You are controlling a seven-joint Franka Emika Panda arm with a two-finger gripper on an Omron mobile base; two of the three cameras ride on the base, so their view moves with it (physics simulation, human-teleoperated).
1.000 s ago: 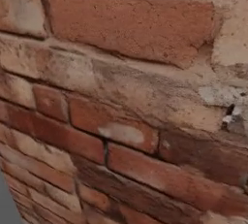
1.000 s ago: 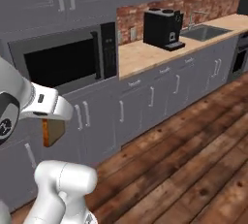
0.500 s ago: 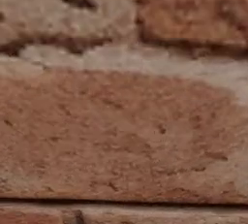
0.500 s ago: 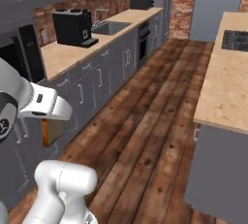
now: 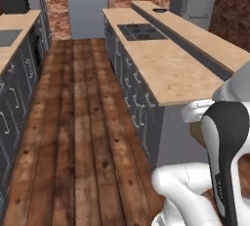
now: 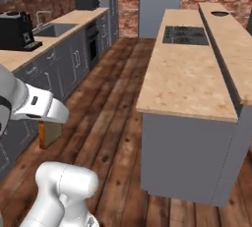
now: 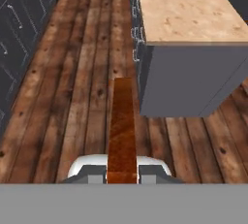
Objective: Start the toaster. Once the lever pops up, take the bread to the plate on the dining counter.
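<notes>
The bread is a tan-brown slice seen edge-on in the hand view, with my gripper shut on its lower end. In the right base view the bread hangs below the hand, over the floor. A tan corner of it peeks out behind the arm in the left base view. The dining counter is the long raised top beyond the island. The plate lies as a small dark oval at its far end, well away from the gripper.
An island counter with a black cooktop stands just ahead on the right, its grey end wall close to the bread. On the left runs the wall counter with a sink and a coffee machine. Between them lies a wood-floor aisle.
The whole picture has swung: the base has turned from the wall cabinets and brick wall towards the aisle and island. The bread stays held in the gripper.
</notes>
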